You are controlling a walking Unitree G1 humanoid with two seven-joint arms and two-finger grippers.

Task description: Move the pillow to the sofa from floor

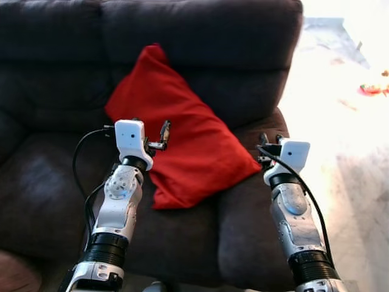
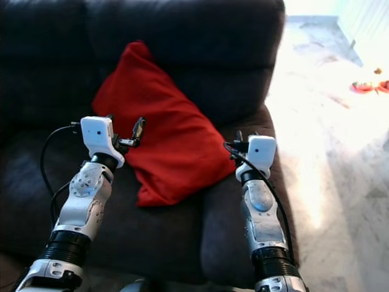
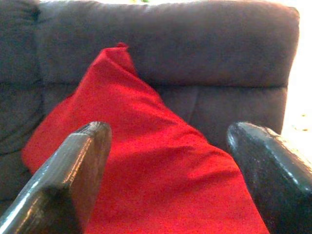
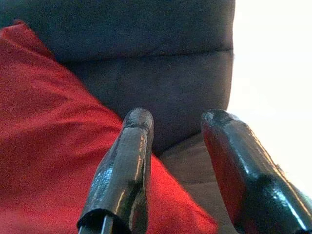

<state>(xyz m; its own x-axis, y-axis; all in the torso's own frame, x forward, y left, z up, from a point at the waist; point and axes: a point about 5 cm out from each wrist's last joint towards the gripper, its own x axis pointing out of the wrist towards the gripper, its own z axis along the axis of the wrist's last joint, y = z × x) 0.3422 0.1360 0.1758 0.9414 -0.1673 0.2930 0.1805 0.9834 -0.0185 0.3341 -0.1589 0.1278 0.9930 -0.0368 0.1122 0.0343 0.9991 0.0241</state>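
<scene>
Pillow (image 1: pixel 182 143) lies on the sofa (image 1: pixel 55 176) between my two empty, parted grippers, left gripper (image 3: pixel 165 170) and right gripper (image 4: pixel 180 165); I judge only withdrawal remains.

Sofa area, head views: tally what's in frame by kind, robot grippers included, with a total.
Red pillow: 1, lying on the seat and leaning against the backrest
Dark sofa: 1
Grippers: 2, left gripper and right gripper, both open, holding nothing
Total: 4

sofa (image 1: pixel 55 182) cropped left, floor (image 1: pixel 340 91) overexposed
</scene>
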